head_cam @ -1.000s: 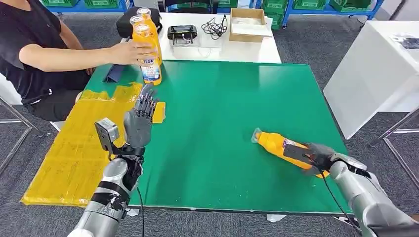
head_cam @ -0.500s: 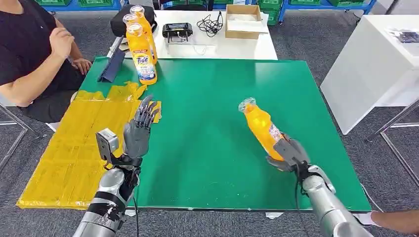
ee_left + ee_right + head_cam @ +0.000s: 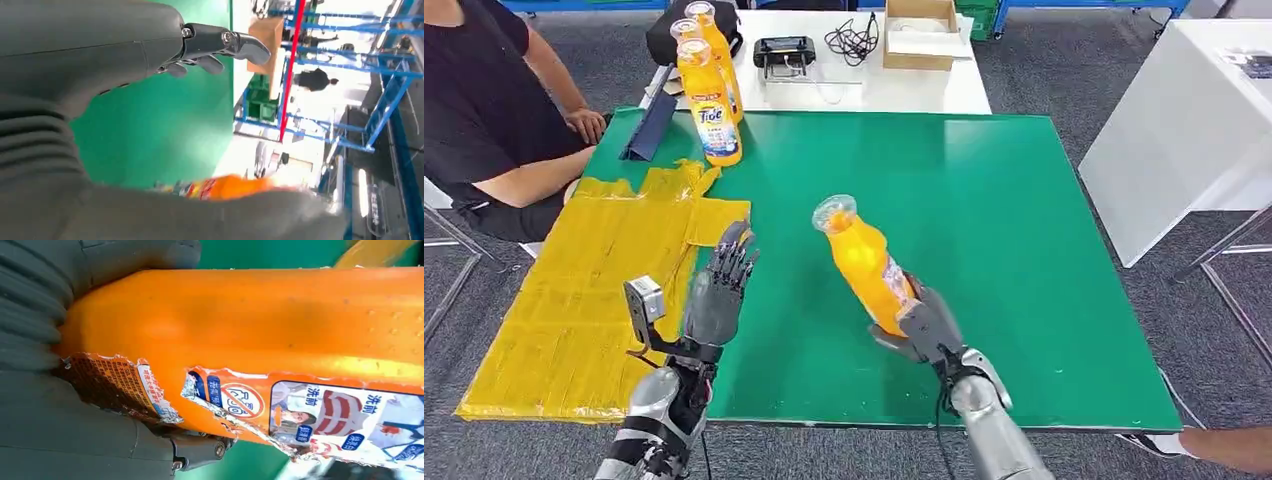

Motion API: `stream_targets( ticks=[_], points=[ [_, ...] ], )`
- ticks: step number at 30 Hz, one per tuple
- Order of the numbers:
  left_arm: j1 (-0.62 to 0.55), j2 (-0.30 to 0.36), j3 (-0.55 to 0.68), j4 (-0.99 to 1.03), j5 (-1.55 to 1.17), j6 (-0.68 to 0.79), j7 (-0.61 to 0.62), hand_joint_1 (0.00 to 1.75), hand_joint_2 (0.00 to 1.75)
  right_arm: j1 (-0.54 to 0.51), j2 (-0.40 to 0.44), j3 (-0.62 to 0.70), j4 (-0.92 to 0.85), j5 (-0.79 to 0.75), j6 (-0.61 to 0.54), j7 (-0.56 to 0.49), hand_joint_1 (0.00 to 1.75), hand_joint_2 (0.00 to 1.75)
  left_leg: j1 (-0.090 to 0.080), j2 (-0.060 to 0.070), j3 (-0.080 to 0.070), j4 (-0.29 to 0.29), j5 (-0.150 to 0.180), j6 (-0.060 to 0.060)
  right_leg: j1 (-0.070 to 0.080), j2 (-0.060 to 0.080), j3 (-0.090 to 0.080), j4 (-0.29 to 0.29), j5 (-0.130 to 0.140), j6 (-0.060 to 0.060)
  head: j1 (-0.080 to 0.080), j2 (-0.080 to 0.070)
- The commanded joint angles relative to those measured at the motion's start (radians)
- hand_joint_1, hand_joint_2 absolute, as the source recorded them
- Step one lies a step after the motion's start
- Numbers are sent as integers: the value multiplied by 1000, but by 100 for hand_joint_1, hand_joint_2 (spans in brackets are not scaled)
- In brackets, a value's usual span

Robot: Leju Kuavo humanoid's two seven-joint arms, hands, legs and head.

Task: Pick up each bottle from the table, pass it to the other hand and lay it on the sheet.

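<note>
Above green table [image 3: 1024,250], right robot hand [image 3: 924,325] grips tilted bottle [image 3: 864,260].

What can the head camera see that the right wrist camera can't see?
Head view alone: the wide green table, the crinkled yellow plastic sheet, three upright orange bottles at the table's far edge, a seated person in black, and the left hand raised with fingers apart, holding nothing.

Right wrist view alone: the torn printed label on the held bottle, close enough to show its pictures.

Both: the orange plastic bottle gripped by the right hand, lifted off the green table.
</note>
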Motion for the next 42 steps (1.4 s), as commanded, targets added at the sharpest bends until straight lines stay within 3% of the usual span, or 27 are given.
stream_targets(
  ticks=[1,8,23,30,42],
  points=[
    [24,-18,-115,-84,-1,54,20,0,175,37,24,252,-165,-3,8,30,175,175,-1,-1,-1,0,0,2,-1,-1,-1,0,0,1,0,0],
    [-1,-10,-130,-75,17,59,28,0,175,-19,31,301,-98,-6,13,40,175,175,-2,-1,-2,0,1,1,-2,-1,-2,0,0,0,0,0],
    [21,6,-155,-98,27,55,31,0,175,-14,22,332,-43,-3,1,47,175,175,-2,-1,-1,-1,1,1,-3,-1,-1,-1,0,0,0,0],
    [20,61,-154,-120,49,32,53,0,175,-84,26,349,-14,-11,15,89,175,175,-2,1,-2,-1,0,1,-3,1,-3,0,1,0,0,0],
    [30,41,-197,-111,21,37,60,0,175,-64,-21,351,-34,-10,18,93,175,175,-3,-3,-2,-1,1,2,-4,-3,-2,0,0,1,0,0]
  ],
)
